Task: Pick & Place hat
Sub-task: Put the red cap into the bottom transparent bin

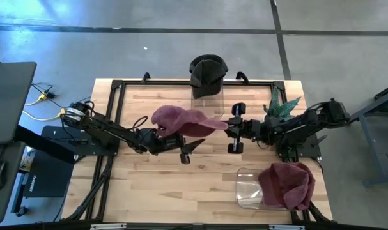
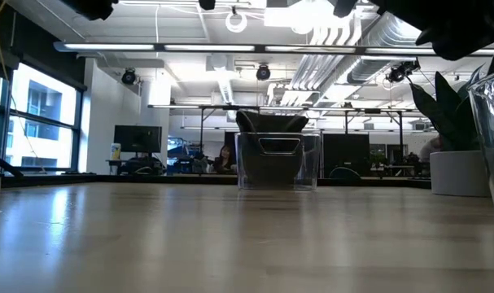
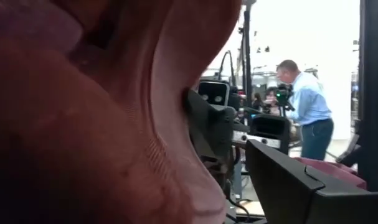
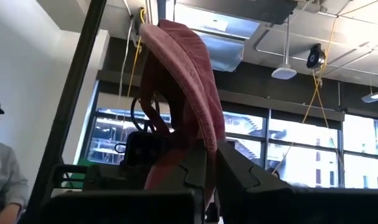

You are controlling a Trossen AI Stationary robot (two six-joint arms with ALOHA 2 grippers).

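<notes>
Looking like an open-plan lab or tech office. Sitting on a polished concrete floor (image 1: 149,19) crossed by dark lines: a wooden table (image 1: 200,185) in a black frame. Running overhead, bare ducts (image 2: 344,32), pipes and strip lights (image 2: 263,49) under an unfinished ceiling. Standing in rows at the back, desks with monitors (image 2: 137,138). Filling the left side wall, big windows (image 4: 288,149). Working at a camera rig between black posts, a person (image 3: 307,106) in a light shirt. Trailing off the table's left side, yellow cables (image 1: 43,97) beside a laptop (image 1: 8,96).
</notes>
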